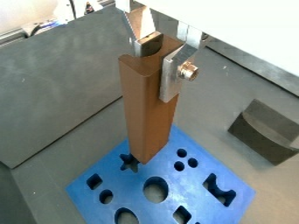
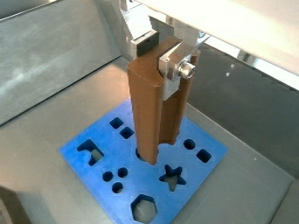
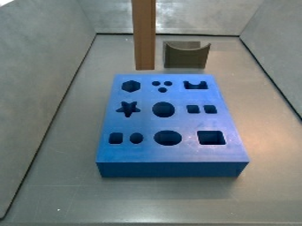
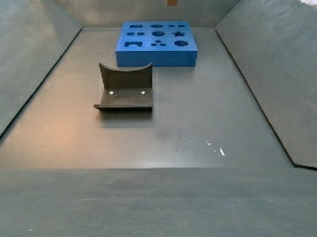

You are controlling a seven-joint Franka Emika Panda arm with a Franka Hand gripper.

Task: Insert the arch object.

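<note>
Wrist views both show the gripper pinching the arch object near its top — the jaws are closed flat against two opposite faces of the brown bar, and one silver finger with a round screw head lies against its side. The bar hangs upright from the jaws, straight-sided and tall, its lower end down over the blue board. In a wrist view its bottom edge sits over the board beside the star-shaped cut-out; in a wrist view the lower end meets the board near the middle, by a round hole, with the star cut-out just in front. Whether the end touches the board or hovers just above it cannot be told. In a side view the bar stands vertically behind the far edge of the board, running out of the top of the picture, so the gripper itself is out of sight there. Beside it, further back on the grey tabletop, rests a squat dark grey block with a curved notch. In a side view that block lies well apart from the board — no gripper shows in that view, and only the bar's lower end, at the top edge.
</note>
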